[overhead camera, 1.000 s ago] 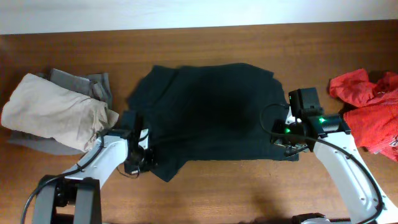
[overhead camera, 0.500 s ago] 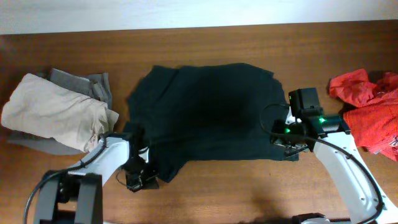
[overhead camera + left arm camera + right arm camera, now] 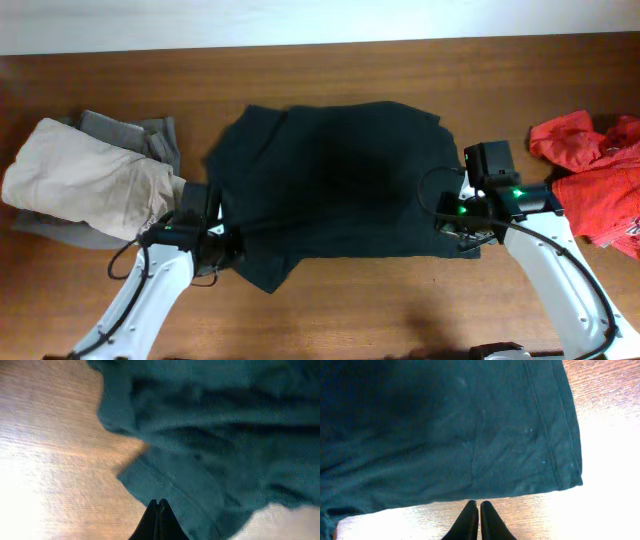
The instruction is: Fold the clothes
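Table (image 3: pixel 330 60): left tool (image 3: pixel 159 505), right tool (image 3: pixel 479 505) closed at T-shirt (image 3: pixel 340 180) edge.

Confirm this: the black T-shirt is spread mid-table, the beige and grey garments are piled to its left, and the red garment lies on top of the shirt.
Wrong on the red garment: it lies apart from the black T-shirt, off to its right and not touching it, as the overhead view shows. The beige garment and grey garment are piled to the shirt's left.
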Motion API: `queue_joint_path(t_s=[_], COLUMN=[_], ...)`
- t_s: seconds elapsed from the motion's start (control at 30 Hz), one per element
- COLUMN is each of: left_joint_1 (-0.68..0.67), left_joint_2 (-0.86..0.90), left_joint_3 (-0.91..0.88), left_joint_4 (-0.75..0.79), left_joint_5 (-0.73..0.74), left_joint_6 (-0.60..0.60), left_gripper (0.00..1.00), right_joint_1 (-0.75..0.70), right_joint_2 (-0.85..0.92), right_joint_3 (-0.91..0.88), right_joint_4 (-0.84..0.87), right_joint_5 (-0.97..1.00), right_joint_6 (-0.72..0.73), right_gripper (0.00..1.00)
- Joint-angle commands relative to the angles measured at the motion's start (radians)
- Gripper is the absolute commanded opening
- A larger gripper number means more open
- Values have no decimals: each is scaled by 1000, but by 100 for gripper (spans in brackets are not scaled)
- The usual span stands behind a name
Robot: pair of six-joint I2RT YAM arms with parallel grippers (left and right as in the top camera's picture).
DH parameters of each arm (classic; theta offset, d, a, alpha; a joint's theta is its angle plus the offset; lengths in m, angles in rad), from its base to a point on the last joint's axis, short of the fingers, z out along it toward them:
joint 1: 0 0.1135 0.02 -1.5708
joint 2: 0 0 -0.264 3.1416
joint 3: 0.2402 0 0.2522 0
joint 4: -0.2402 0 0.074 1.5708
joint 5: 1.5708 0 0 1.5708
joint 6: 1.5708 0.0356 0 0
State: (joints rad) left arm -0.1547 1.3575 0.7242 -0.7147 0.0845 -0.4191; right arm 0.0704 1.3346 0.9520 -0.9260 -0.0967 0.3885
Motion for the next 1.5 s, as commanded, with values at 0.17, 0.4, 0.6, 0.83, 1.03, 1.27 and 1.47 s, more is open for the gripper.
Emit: queue_joint_path(t_s=[0.17,0.4,0.6,0.83,1.03,1.27,1.47], left_joint_1=[-1,-1,-1,-1,-2,-2,-2], left_joint_2=[180,282,330,331,331,243,12], left_joint_3=[-4,-4,-4,-4,-4,-1,53], left_joint_4=[118,83,-113,-258,-403,-451,-397], left_joint_5=[-56,-1,57,159,163,219,149], left_joint_6=[-55,-93,-187,-182,-145,-83,-79], left_gripper=[1,1,1,0,1,0,0], right_joint_1=[-5,-5,-5,-5,-5,-5,-5], right_joint_2=[0,0,0,0,0,0,0], right_joint_3=[-5,-5,-5,-5,-5,-5,-5], right_joint_4=[-1,-1,-5,-5,-16,-6,54], right_joint_5=[-5,-5,-5,-5,-4,-4,-2], right_joint_6=[-7,-7,-14,-14,-18,-26,-40], right_gripper=[8,8,8,8,8,8,15])
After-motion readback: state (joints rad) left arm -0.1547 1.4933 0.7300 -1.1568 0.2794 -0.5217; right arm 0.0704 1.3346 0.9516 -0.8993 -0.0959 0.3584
